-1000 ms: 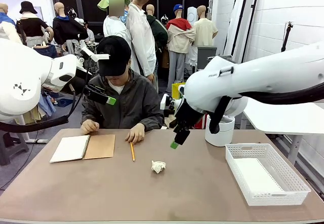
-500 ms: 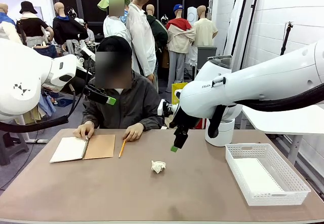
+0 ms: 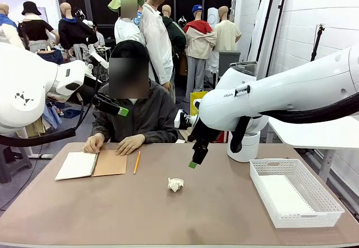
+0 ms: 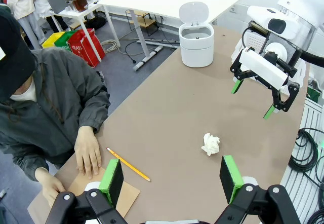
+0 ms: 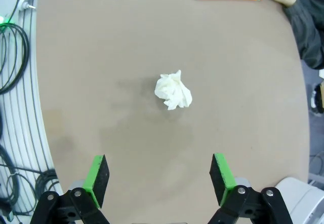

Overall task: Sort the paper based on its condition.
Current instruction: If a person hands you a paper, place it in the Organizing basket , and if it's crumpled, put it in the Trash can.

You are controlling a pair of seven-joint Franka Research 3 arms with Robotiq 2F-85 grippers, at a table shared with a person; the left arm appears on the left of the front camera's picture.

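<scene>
Around: I see a pencil [image 3: 136, 162] beside the notebook [image 3: 92, 164], next to the person's hand [image 3: 129, 145]; nothing blocks the crumpled paper [image 3: 175, 184] mid-table.
Basket [image 3: 294, 191]: one flat white sheet inside.
Right gripper [image 3: 195, 159]: jaws spread, empty, above paper.
Left gripper [image 4: 172, 176]: spread, empty.
Change: pencil released, lying flat.
</scene>
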